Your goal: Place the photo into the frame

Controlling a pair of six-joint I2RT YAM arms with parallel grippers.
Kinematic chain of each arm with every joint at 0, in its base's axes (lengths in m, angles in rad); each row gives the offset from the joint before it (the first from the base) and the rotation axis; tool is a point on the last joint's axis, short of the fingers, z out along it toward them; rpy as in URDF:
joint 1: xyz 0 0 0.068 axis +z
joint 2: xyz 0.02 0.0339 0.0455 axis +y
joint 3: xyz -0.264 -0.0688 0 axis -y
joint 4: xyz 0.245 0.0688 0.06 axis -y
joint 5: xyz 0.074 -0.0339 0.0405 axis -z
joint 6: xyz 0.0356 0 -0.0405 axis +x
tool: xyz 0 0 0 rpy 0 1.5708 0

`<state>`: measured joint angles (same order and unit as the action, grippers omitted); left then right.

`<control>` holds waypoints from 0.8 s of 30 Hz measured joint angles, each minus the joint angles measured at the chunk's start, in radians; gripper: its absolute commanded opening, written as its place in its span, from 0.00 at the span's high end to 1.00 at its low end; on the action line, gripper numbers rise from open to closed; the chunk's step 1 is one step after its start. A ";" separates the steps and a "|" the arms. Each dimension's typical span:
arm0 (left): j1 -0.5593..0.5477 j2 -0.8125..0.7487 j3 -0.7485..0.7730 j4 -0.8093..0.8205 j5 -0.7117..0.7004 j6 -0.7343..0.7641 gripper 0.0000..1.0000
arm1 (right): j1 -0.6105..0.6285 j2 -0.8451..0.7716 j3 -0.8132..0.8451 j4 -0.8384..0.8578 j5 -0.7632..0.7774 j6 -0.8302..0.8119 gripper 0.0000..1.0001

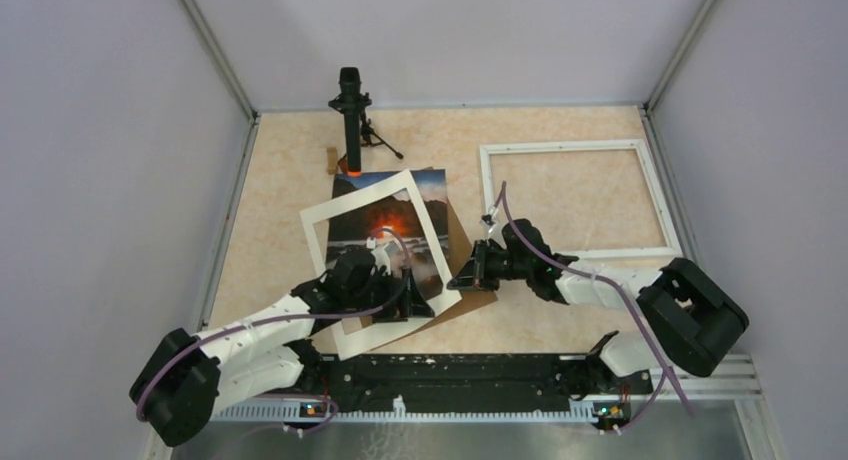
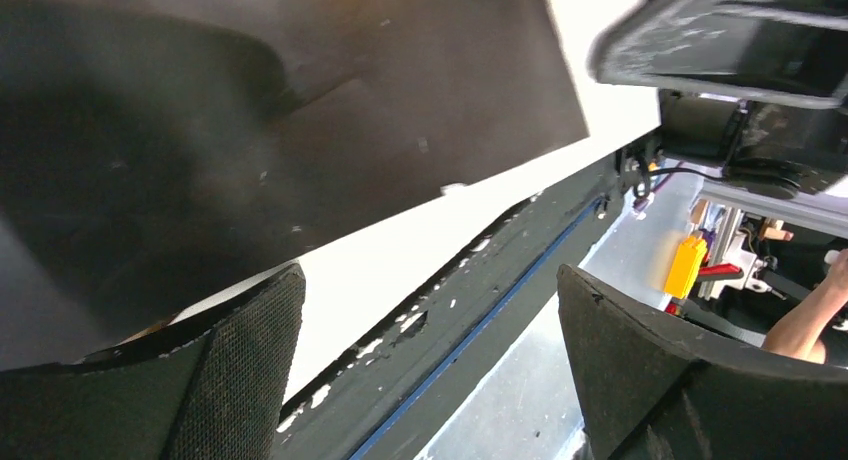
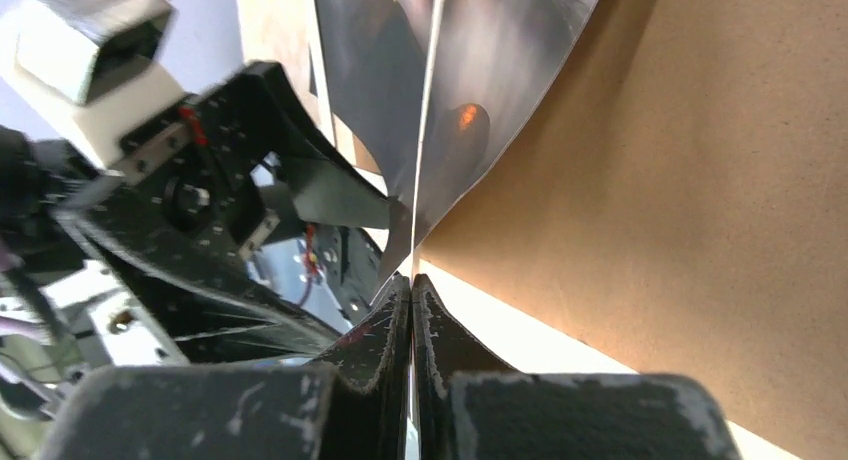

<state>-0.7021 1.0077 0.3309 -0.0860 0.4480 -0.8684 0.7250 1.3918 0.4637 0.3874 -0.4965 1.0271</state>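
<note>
Pinching edge of sheet over photo (image 1: pixel 385 220), R claw (image 3: pixel 412 280) pressed shut; L claw (image 2: pixel 430 275) spread. Step prob. pickup; next needs carry to frame (image 1: pixel 560 146) beyond R claw.

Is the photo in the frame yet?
Not in: the frame lies empty on the right, table showing through; the photo sits apart at centre.

Grey walls (image 1: pixel 90 130) — beige, perhaps marbled, tabletop (image 1: pixel 290 180)

No writing, label, brand or number is legible — on anything here.
</note>
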 measured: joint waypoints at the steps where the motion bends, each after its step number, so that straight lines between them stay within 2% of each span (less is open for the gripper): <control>1: 0.000 -0.017 0.002 -0.003 0.000 0.006 0.02 | 0.006 -0.010 0.024 -0.060 0.007 -0.040 1.00; 7: 0.000 -0.185 0.098 -0.031 -0.003 0.079 0.02 | 0.026 -0.143 0.164 -0.413 0.040 -0.239 1.00; 12: 0.000 -0.277 0.203 -0.030 -0.032 0.142 0.02 | 0.026 -0.309 0.230 -0.584 0.014 -0.281 1.00; 17: 0.000 -0.313 0.227 -0.042 -0.080 0.172 0.02 | 0.026 -0.374 0.292 -0.716 0.026 -0.294 1.00; 20: 0.000 -0.328 0.232 -0.062 -0.118 0.184 0.02 | 0.026 -0.375 0.357 -0.806 0.070 -0.307 1.00; 24: 0.000 -0.336 0.266 -0.092 -0.157 0.200 0.02 | 0.026 -0.376 0.492 -0.959 0.221 -0.345 1.00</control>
<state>-0.7021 0.6716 0.5972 -0.1783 0.2909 -0.6685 0.7506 1.0161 0.9554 -0.5713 -0.2756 0.6819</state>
